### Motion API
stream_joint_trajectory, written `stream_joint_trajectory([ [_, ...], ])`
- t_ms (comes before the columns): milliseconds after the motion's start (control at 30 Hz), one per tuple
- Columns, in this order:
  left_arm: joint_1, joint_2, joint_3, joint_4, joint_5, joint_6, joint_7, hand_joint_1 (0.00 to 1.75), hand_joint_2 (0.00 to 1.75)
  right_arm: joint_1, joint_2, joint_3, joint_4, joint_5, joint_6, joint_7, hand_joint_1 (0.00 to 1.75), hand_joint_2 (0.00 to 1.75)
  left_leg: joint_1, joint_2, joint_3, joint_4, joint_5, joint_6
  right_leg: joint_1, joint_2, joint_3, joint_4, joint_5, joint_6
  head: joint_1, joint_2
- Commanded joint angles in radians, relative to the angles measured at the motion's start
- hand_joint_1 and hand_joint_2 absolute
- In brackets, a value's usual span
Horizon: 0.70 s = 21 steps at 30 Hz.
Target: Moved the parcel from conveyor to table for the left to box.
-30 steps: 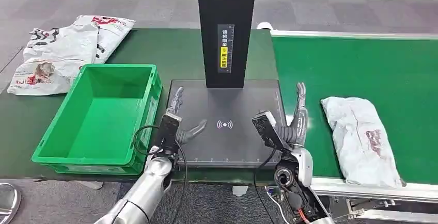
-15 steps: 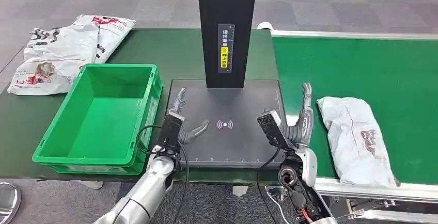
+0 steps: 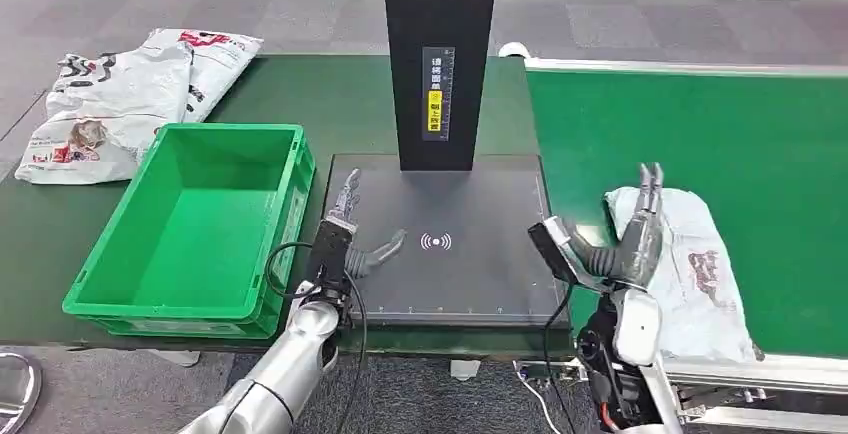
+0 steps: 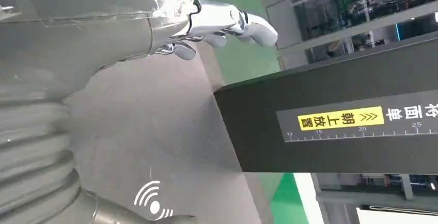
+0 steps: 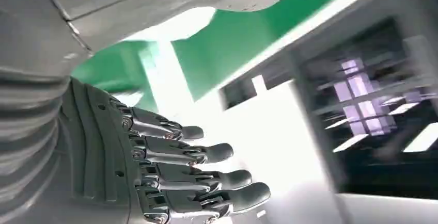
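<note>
Where the right hand (image 3: pixel 630 244) overlaps the parcel (image 3: pixel 690 274), contact between the two cannot be confirmed; its fingers are spread and hold nothing. The parcel lies on the green conveyor (image 3: pixel 700 124), its near left edge hidden behind that hand. Compared with half a second ago, the right hand has shifted from the scanner plate (image 3: pixel 440 239) toward the parcel. The left hand (image 3: pixel 350 234) remains over the plate, fingers apart. A green crate (image 3: pixel 190 229) sits on the dark table (image 3: pixel 300 94), with further bags (image 3: pixel 120 94) beyond it.
</note>
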Motion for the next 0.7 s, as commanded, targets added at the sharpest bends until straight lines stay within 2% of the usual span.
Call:
stream_joint_trajectory([
  [33,-0.046,0.016,-0.018,0.105,0.031,-0.011,-0.022,0.00,1.75,-0.106,-0.134,-0.228,0.387,0.151,-0.003,0.272,0.00,1.75,0.000,-0.002,0.006,-0.003,0.000,0.001,0.001,-0.002,0.007,-0.004,0.000,0.000,0.000,0.000],
  [133,-0.039,0.023,-0.017,0.095,0.036,-0.009,-0.023,0.00,1.75,-0.099,-0.122,-0.221,0.378,0.162,-0.003,0.283,0.00,1.75,-0.001,-0.004,0.002,-0.001,0.001,0.001,-0.001,-0.005,0.003,-0.001,0.000,0.001,0.000,0.000],
  [233,-0.041,0.028,-0.017,0.096,0.039,-0.009,-0.020,0.00,1.75,-0.106,-0.117,-0.213,0.387,0.171,-0.003,0.300,0.00,1.75,-0.001,0.002,0.005,-0.002,-0.001,0.001,-0.001,0.001,0.005,-0.002,0.000,0.000,0.000,0.000],
  [433,-0.041,0.039,-0.023,0.093,0.058,-0.005,-0.029,0.00,1.75,-0.165,-0.139,-0.197,0.574,0.170,0.009,0.354,0.00,1.75,0.000,0.001,0.005,-0.002,-0.001,0.001,0.000,0.001,0.005,-0.002,0.000,0.000,0.000,0.000],
  [467,-0.039,0.041,-0.022,0.090,0.059,-0.006,-0.029,0.00,1.75,-0.163,-0.140,-0.195,0.582,0.172,0.020,0.361,0.00,1.75,-0.001,0.001,0.003,-0.001,-0.001,0.001,0.000,0.001,0.003,-0.001,0.000,0.000,0.000,0.000],
  [533,-0.039,0.042,-0.023,0.090,0.060,-0.005,-0.028,0.00,1.75,-0.164,-0.142,-0.189,0.589,0.182,0.040,0.379,0.00,1.75,0.000,0.002,0.010,-0.006,0.000,0.002,0.001,0.001,0.011,-0.007,0.001,0.000,0.000,0.000],
  [633,-0.039,0.042,-0.023,0.090,0.060,-0.005,-0.028,0.00,1.75,-0.164,-0.142,-0.189,0.589,0.182,0.040,0.379,0.00,1.75,0.000,0.002,0.005,-0.002,-0.001,0.001,0.000,0.001,0.005,-0.002,0.000,0.000,0.000,0.000],
  [700,-0.042,0.045,-0.026,0.097,0.064,-0.010,-0.026,0.00,1.75,-0.170,-0.152,-0.163,0.617,0.191,0.139,0.442,0.00,1.75,0.000,0.001,0.004,-0.002,0.000,0.001,0.000,0.000,0.004,-0.002,0.000,0.000,0.000,0.000],
])
